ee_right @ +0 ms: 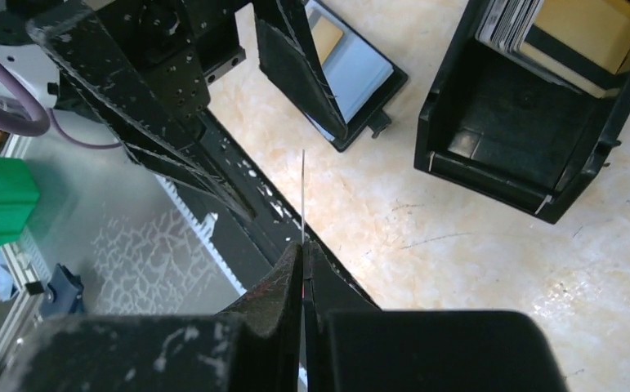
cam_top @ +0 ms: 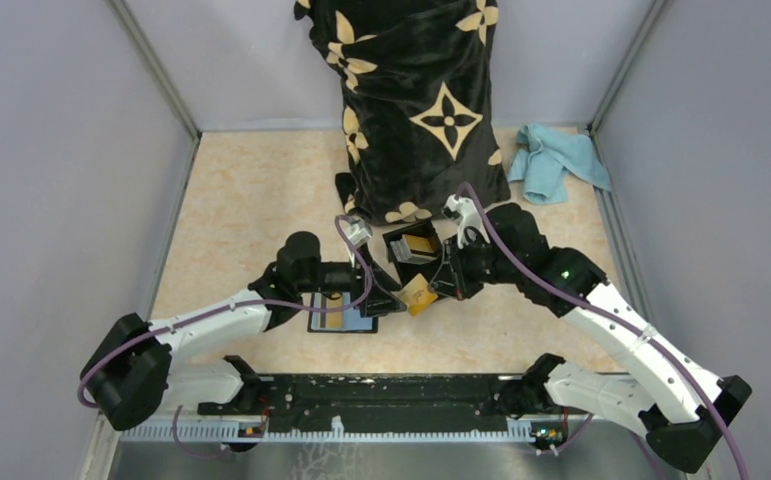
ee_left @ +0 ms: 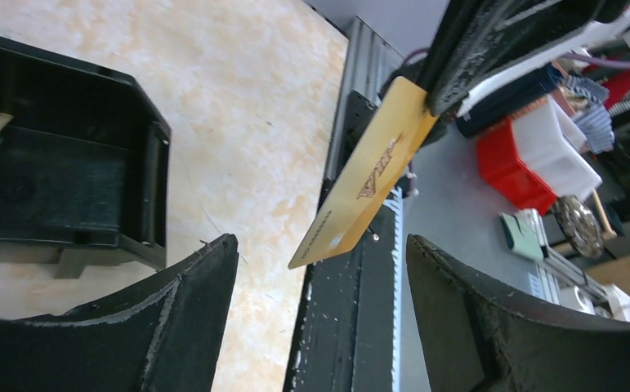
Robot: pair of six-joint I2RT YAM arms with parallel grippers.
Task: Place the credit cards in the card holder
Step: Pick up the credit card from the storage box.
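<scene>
My right gripper (cam_top: 439,283) is shut on an orange-gold credit card (cam_top: 421,296) and holds it in the air. From the right wrist the card (ee_right: 303,192) shows edge-on, rising from my closed right gripper (ee_right: 303,255). My left gripper (cam_top: 386,298) stands open just left of it. In the left wrist view the gold card (ee_left: 368,175) hangs ahead of my left gripper (ee_left: 319,265), touching neither finger. The card holder (cam_top: 341,318) lies flat under the left wrist, with a gold card showing on its light blue inside.
A rigid black box (cam_top: 411,245) with gold cards (ee_right: 593,28) stands just behind the grippers. A black bag with gold flowers (cam_top: 421,100) fills the back middle. A blue cloth (cam_top: 559,160) lies at the back right. A black rail (cam_top: 381,400) runs along the near edge.
</scene>
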